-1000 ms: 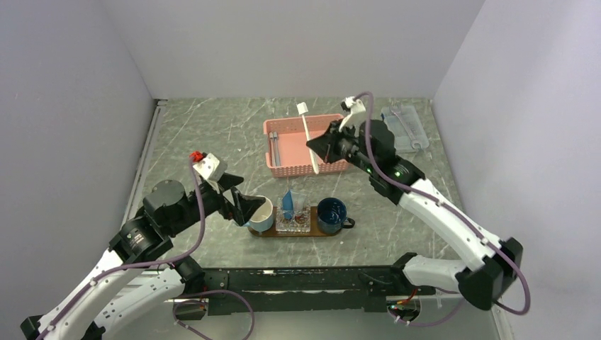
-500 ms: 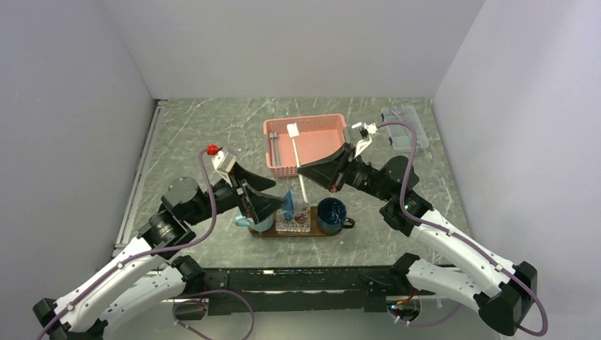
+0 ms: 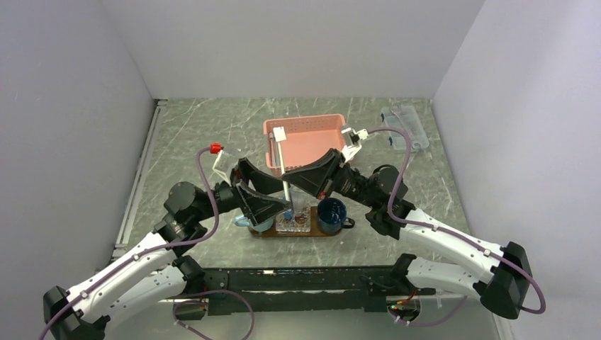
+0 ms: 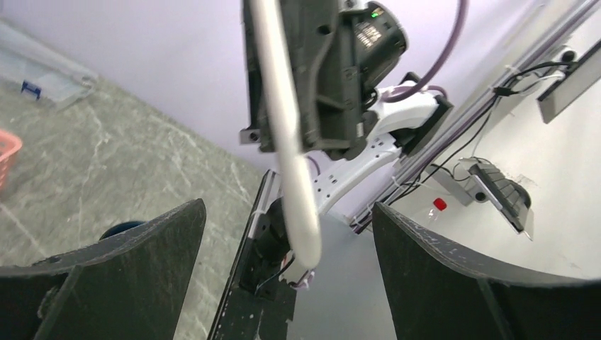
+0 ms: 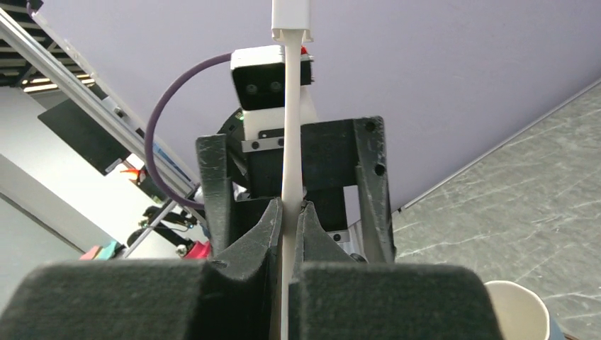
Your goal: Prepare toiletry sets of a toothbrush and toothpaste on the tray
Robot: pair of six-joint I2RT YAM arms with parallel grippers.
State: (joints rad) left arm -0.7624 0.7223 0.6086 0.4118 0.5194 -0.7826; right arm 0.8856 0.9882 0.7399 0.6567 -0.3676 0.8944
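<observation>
Right jaws clamp a toothbrush (image 3: 283, 164) upright over the tray (image 3: 266, 233), not yet released; left jaws stand wide, holding nothing.

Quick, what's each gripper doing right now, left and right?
Left gripper: open, holding nothing.
Right gripper: closed on the white toothbrush.
</observation>
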